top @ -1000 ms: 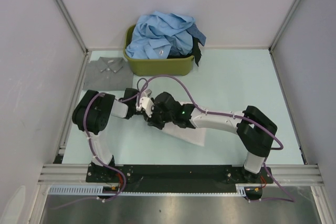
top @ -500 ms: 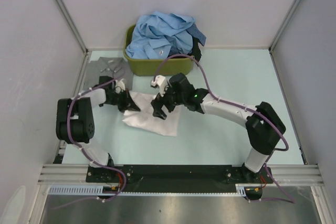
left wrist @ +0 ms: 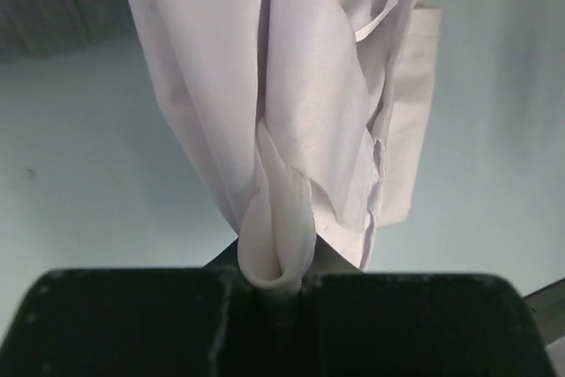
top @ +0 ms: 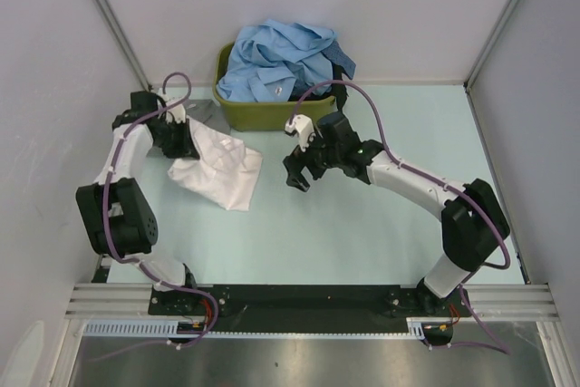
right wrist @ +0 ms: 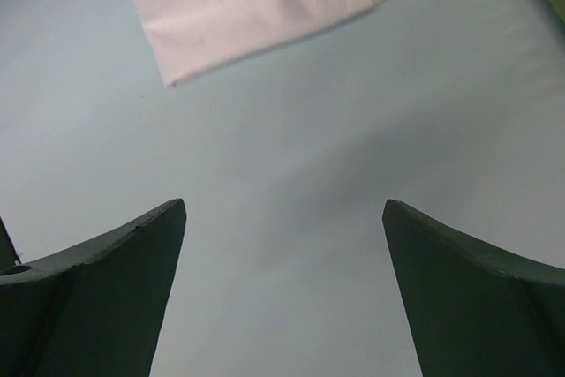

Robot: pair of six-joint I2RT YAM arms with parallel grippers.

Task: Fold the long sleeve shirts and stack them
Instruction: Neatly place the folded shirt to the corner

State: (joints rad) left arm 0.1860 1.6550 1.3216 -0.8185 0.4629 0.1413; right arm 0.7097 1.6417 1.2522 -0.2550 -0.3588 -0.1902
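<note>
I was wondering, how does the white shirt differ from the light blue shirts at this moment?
The white shirt is out over the table, while the light blue shirts are heaped in the olive-green tub. The white shirt is pinched in the left fingers; the light blue shirts are untouched. Both are thin, creased cloth.

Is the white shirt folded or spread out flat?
Neither: the white shirt is crumpled and partly hanging, one fold pinched in the left end effector.

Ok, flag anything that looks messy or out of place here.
The white shirt, pinched by the left gripper, is bunched and askew at far left; light blue shirts spill over the olive-green tub's rim.
</note>
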